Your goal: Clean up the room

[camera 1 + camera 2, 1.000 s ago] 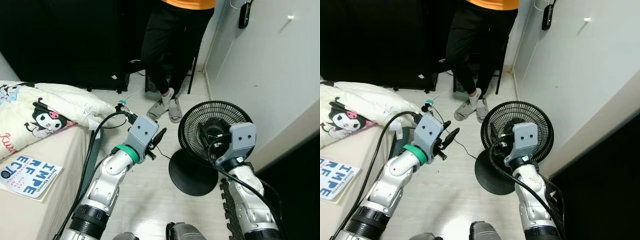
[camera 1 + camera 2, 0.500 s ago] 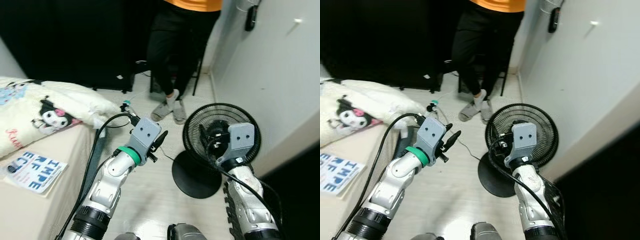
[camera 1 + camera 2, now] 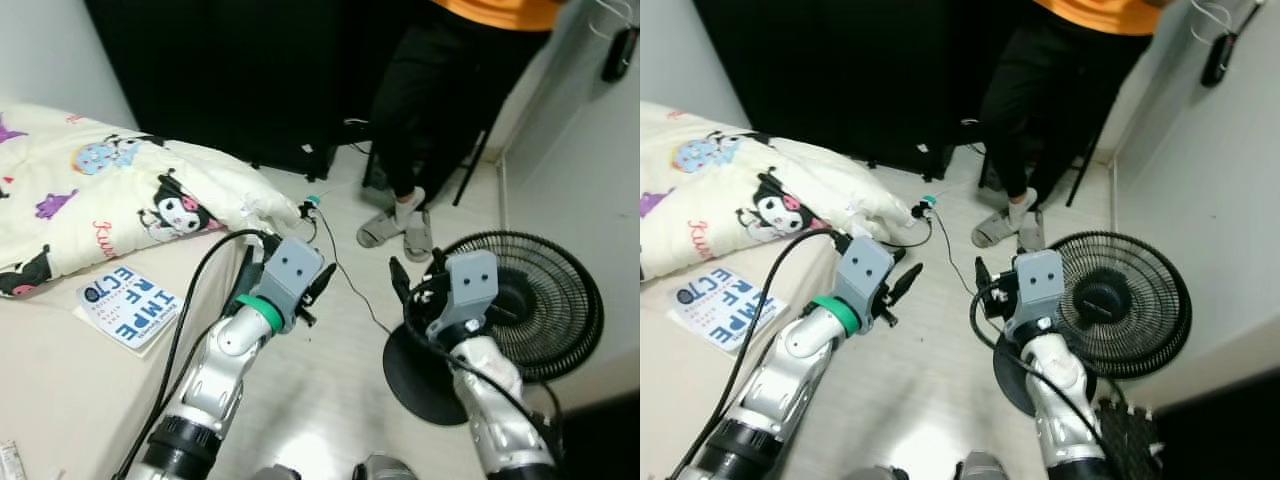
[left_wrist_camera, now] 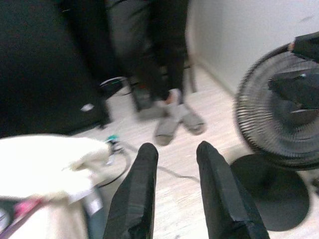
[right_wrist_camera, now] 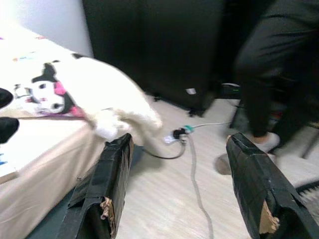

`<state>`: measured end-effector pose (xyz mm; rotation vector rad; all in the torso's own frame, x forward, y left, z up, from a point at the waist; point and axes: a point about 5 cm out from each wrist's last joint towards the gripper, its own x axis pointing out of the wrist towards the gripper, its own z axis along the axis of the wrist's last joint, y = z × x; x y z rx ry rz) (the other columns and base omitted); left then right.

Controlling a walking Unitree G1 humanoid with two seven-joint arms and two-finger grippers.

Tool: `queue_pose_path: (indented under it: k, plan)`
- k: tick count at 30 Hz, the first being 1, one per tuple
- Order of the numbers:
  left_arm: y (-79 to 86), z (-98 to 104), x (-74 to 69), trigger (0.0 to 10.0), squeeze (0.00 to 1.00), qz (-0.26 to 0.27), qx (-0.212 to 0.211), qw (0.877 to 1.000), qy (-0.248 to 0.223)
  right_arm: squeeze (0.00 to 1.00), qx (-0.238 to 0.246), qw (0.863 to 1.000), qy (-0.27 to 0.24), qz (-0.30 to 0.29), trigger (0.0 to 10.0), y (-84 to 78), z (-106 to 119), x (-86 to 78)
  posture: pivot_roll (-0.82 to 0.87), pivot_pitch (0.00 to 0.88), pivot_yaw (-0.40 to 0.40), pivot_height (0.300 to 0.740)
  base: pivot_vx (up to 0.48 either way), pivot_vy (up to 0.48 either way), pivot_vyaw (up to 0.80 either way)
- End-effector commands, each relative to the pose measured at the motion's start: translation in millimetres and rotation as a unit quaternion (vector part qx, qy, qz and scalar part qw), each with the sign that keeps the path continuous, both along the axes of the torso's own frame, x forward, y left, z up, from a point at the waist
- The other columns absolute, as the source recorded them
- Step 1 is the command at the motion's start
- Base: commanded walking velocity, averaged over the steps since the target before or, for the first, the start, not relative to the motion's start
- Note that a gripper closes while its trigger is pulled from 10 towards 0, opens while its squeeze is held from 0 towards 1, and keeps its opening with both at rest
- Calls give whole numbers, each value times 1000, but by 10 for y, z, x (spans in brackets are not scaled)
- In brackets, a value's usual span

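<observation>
Bed [image 3: 60, 380] edge left, fan [image 3: 540, 300] right.

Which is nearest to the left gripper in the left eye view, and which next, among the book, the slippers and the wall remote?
From the left gripper:
1. Slippers, on the floor ahead to its right.
2. Book, on the bed to its left.
3. Wall remote, high at the far right.

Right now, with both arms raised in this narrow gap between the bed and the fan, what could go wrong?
1. The cable trails across the floor ahead; walking on could snag it.
2. The right gripper, open, sits close beside the fan; a swing might knock it over.
3. A person stands near; the left gripper, also open, points that way, so any reach should be slow.
</observation>
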<state>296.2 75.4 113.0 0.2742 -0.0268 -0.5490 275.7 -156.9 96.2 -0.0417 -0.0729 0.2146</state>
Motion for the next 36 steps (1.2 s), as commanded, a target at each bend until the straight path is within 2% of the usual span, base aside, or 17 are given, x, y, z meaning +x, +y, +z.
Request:
queue_pose_path:
  k: [1,28,32,36]
  plan:
    - [-14,-50,-9,10000,0,0,8,1000,10,0,2,1000,11,1,10000,1,-39,-18,-125,21,23,740,0,0,781]
    - [-39,-59,-1,10000,0,-3,9,1000,12,0,2,1000,20,21,10000,37,-73,-43,-128,22,25,740,0,0,781]
    - [-26,-93,1,10000,0,4,7,999,32,0,3,999,23,31,10000,64,-86,-52,-127,22,25,740,0,0,781]
    - [-26,-95,1,10000,0,5,7,999,33,0,3,999,24,33,10000,67,-88,-52,-126,21,24,740,0,0,781]
